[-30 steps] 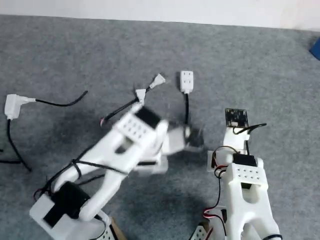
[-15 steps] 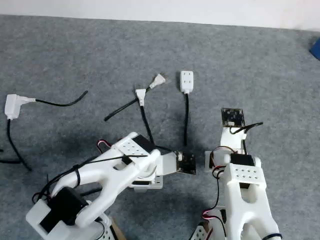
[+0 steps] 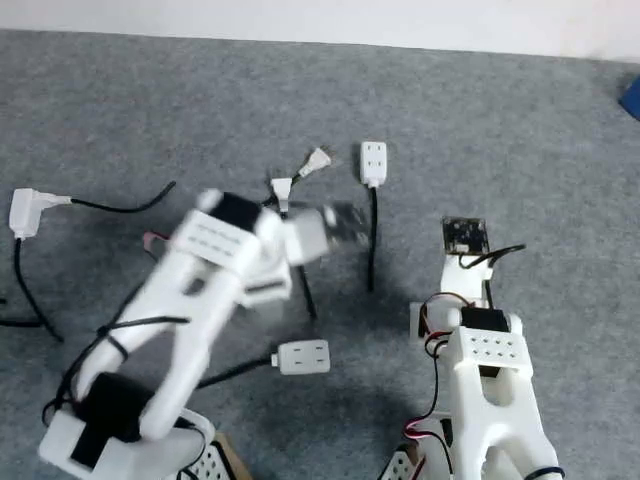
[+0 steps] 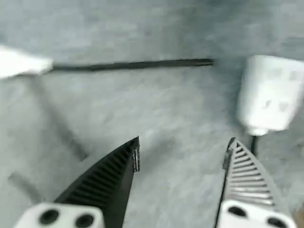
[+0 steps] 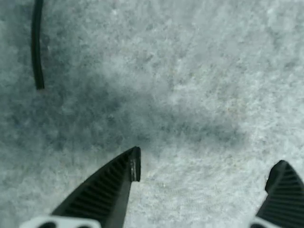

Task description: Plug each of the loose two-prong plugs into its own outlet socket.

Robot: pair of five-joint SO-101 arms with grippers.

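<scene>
the left gripper (image 4: 183, 147) swings toward 12 o'clock, jaws open, an outlet socket (image 3: 372, 162) at its 1 o'clock. the right gripper (image 5: 207, 164) hangs open over grey carpet (image 5: 213, 71).

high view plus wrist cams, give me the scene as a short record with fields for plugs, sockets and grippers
nearer plug: loose on the carpet, unplugged
farther plug: loose, between nearer plug and far socket
far socket: white, nothing plugged in, cord runs toward the arms
near socket: white, nothing plugged in, lies near the arm bases
left gripper: open, empty, close to near socket
right gripper: open, empty, over carpet
surface: grey carpet
</scene>
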